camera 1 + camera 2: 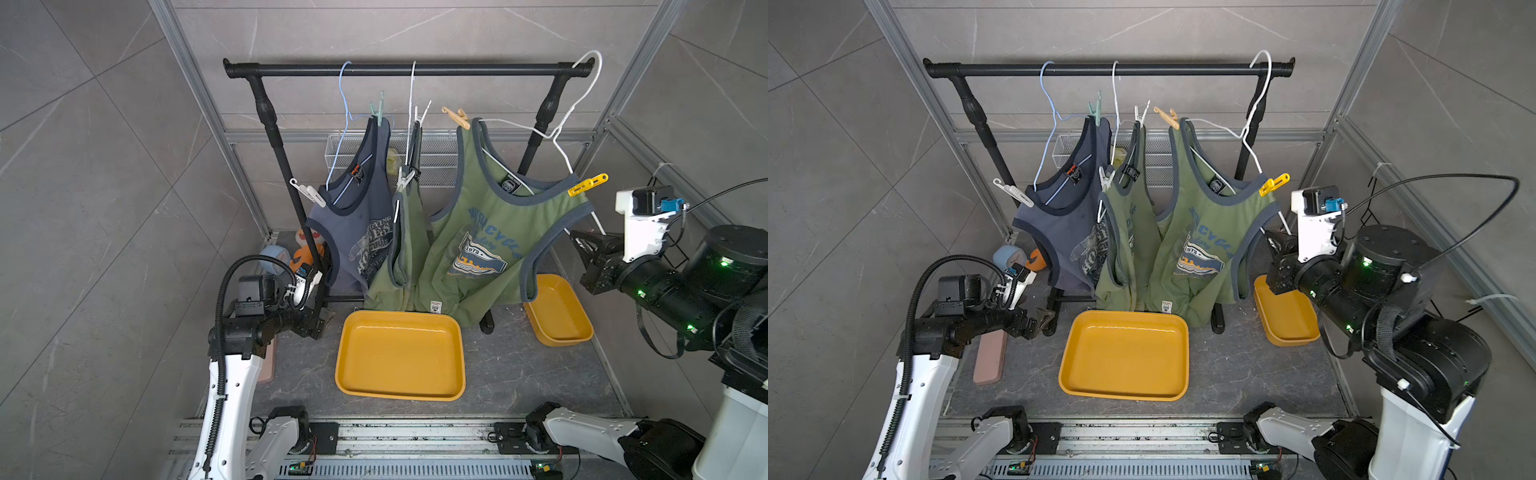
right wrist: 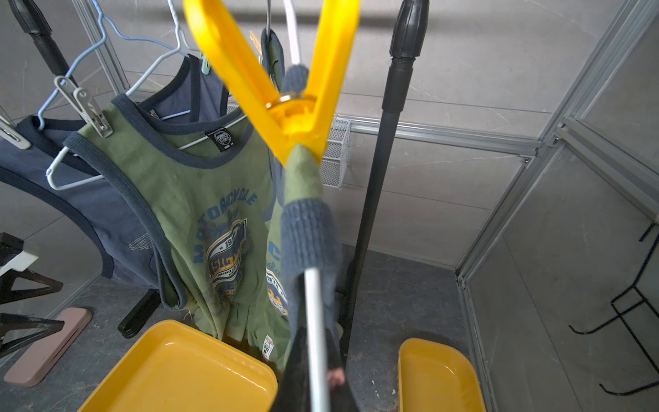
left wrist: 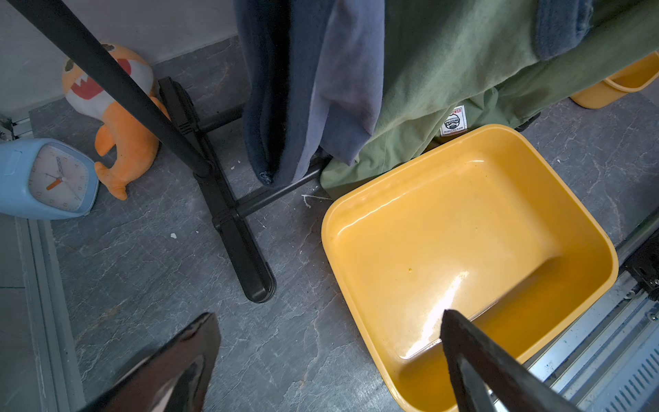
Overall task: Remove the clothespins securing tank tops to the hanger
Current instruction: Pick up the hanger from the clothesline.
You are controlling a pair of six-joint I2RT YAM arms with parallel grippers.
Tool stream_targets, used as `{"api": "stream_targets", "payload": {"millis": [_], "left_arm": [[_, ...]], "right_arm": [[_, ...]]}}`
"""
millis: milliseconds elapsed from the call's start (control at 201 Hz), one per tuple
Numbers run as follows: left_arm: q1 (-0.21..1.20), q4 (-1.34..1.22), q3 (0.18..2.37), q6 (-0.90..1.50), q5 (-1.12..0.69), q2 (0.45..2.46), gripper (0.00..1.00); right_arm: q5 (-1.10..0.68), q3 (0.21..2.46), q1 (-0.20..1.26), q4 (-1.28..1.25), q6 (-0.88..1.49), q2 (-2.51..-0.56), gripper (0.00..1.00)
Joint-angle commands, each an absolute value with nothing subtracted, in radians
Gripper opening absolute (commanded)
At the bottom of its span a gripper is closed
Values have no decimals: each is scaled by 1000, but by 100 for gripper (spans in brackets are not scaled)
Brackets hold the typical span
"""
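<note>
Three tank tops (image 1: pixel 478 199) hang from the black rack (image 1: pixel 407 68) at the far side of the bench (image 1: pixel 519 374). There is a navy top (image 1: pixel 353 216) on the left, an olive top (image 1: pixel 409 232) seen edge-on in the middle, and a second olive top (image 1: pixel 498 232) on the right. Their hems sag toward the large yellow tray (image 1: pixel 399 357), and a smaller yellow tray (image 1: pixel 557 316) sits to its right.

The left claw (image 3: pixel 328 314) is low by the rack's left foot, released and holding nothing. The right claw (image 1: pixel 578 242) is clenched. In the right wrist view it appears to be closed around the near end of the white hanger (image 2: pixel 314 303), where the blue-grey trim slides over the wire.

Six clothespins (image 1: pixel 405 178) are in place, one on each shoulder. The yellow clothespin (image 1: pixel 588 185) bites the near right strap just above the right claw. A pale orange clothespin (image 1: pixel 456 116) holds that top's far strap. White ones hold the middle top, a mint clothespin (image 1: pixel 378 110) the navy top's far strap, and a white clothespin (image 1: pixel 308 193) its near strap.

The pins look light, stiff and smooth, with a spring at the waist. The place to take hold is probably the two splayed tail prongs, pinched together so the biting end lets go. A pinch nearer the spring would likely slip or open nothing. The cloth is soft and the hangers swing freely, so a steadied hanger should help the pin come away cleanly.
</note>
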State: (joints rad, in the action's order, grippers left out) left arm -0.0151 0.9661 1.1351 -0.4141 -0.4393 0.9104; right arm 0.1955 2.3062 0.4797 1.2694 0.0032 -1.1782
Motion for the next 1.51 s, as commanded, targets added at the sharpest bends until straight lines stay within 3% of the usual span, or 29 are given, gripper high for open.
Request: {"api": "stream_targets", "payload": {"millis": [0,513,746,975,1508], "left_arm": [[-12,982,1150,-438,-477,899,100],[-12,981,1162,-428,-492,924,100],[-12,976,1158,-419,-495,931,100],[-12,975,1148,-423,-494,922,100],[-12,967,1143,-417,-518,929,100]], "right_arm": [[177,2373,487,1242,12,-1167,0],[115,2487,486,1234,6,-1143,0],[94,2642,486,1188,18,-1208,0],[73,2665,486,1077,22,-1216,0],[-40,2656,486,1127,62,-1126,0]]}}
